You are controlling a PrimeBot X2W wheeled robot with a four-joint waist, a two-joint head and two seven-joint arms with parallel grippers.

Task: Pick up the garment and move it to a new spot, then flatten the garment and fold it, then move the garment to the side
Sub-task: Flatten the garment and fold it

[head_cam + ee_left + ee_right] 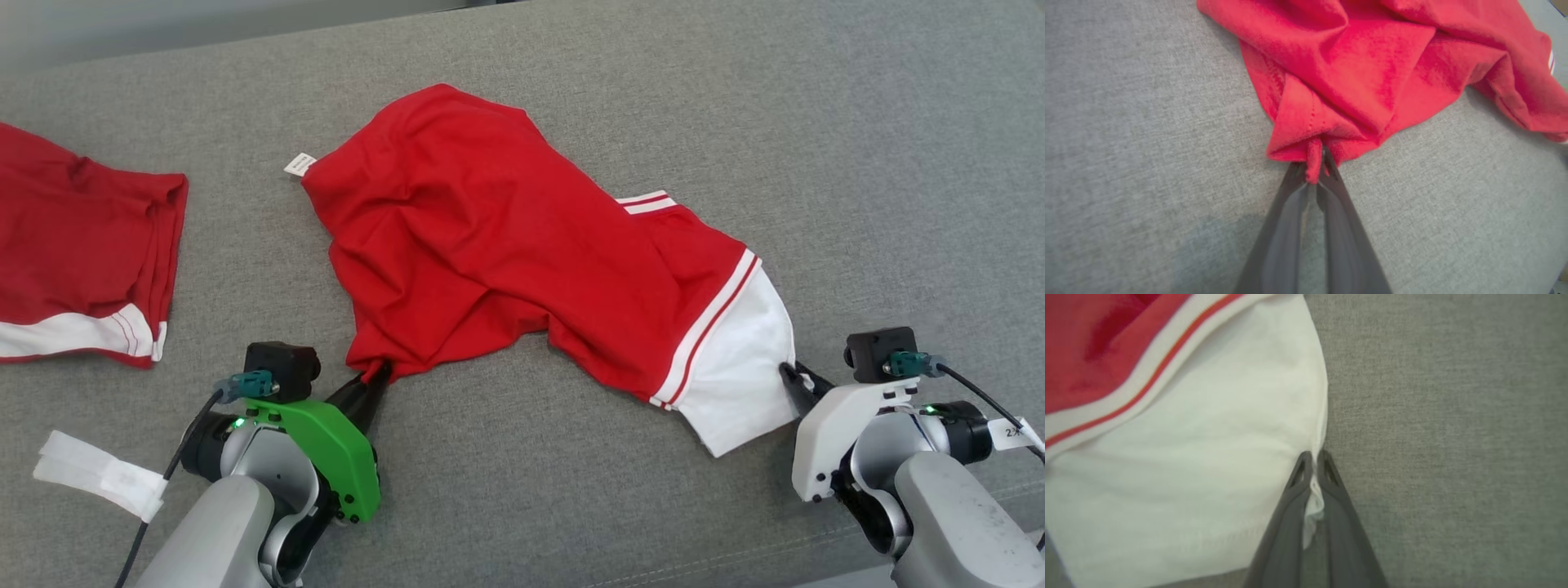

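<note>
While the red garment (490, 237) lies crumpled across the middle of the head view on the grey cloth surface (857, 122), each gripper pinches one of its near edges. The left gripper (374, 382), at lower left, has its fingers closed on a bunched red corner. The right gripper (790, 377), at lower right, is clamped on the edge of the white panel — a thin fold sits between its tips. Two holds set well apart look meant for pulling the cloth taut and flat — likely the flattening step. A second red garment (73, 245) lies apart at the left edge.
</note>
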